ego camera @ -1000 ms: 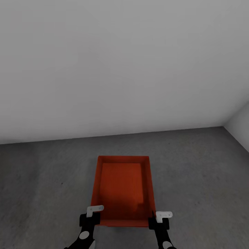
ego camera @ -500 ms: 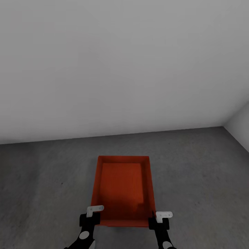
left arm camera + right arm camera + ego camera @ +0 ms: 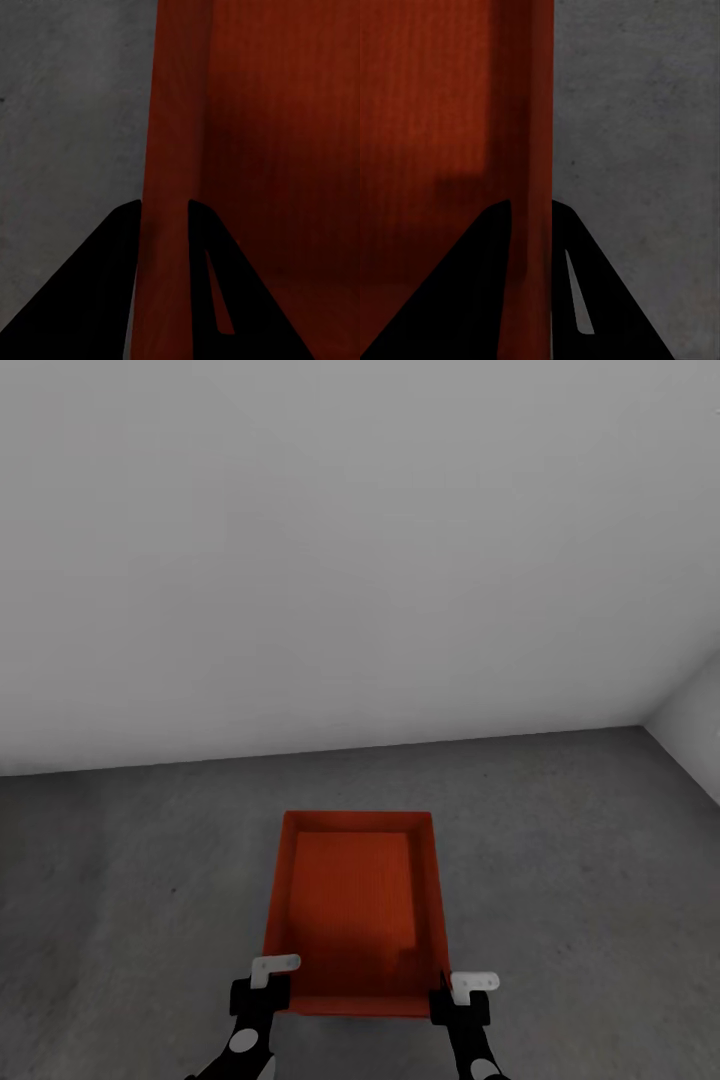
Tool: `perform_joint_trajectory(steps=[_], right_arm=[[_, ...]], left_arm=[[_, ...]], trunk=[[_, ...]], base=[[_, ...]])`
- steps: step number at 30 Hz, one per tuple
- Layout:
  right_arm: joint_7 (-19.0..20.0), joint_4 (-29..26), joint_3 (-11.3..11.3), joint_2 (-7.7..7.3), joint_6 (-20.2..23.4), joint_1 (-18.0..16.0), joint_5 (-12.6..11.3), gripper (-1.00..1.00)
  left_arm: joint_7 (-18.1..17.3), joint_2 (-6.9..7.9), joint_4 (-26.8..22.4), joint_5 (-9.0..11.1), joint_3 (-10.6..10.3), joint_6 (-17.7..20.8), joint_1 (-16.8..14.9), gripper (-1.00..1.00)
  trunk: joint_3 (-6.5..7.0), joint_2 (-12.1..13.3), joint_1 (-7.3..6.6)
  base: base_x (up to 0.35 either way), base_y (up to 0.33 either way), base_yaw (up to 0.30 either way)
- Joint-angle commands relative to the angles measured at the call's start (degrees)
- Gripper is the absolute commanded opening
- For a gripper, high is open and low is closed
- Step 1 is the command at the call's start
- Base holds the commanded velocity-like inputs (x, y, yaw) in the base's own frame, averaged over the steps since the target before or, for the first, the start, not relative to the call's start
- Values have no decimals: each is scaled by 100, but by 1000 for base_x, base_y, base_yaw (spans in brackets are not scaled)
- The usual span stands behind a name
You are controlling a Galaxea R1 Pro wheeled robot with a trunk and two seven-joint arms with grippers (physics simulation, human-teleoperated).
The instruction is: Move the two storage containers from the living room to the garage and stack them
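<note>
One red-orange container (image 3: 352, 905) is in the garage, held by both arms over the grey concrete floor (image 3: 120, 880), in front of the white wall (image 3: 340, 560) and a little way from the corner where a second wall meets it. The left gripper (image 3: 262, 990) holds the container's near left corner and the right gripper (image 3: 462, 1000) the near right corner. In the left wrist view the dark fingers (image 3: 112, 285) stand on either side of the thin side wall of the container (image 3: 262, 150), one outside and one inside, closed on it; the right wrist view shows the same, with fingers (image 3: 472, 285) pinching the other side wall of the container (image 3: 435, 112) and the floor (image 3: 637, 112) beyond. So both grippers are gripping the container. Whether its bottom already rests on the floor or hangs just above it cannot be told from these views. The bin looks open-topped and has nothing in it. As for progress, I judge that the carrying of this container to the garage is done and the putting-down is at hand or just finished, with the fingers not yet let go. No second container lies under it or beside it in what is seen here, so this one is probably the bottom one, and the other likely remains to be fetched and stacked on top.
</note>
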Motion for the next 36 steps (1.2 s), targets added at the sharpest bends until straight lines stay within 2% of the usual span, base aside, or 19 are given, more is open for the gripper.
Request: perform_joint_trajectory(steps=[1, 36], right_arm=[[-4, -199, -158, 0, -200, -8, -116, -100], [-4, -199, -158, -1, -200, -8, -116, -100]], left_arm=[[79, 4, 39, 188, -4, -52, -1, -100], [75, 7, 48, 172, -13, -59, -1, -100]], trunk=[[-5, -6, 1], [-5, -6, 1]], base=[[0, -5, 0], [-8, -21, 0]])
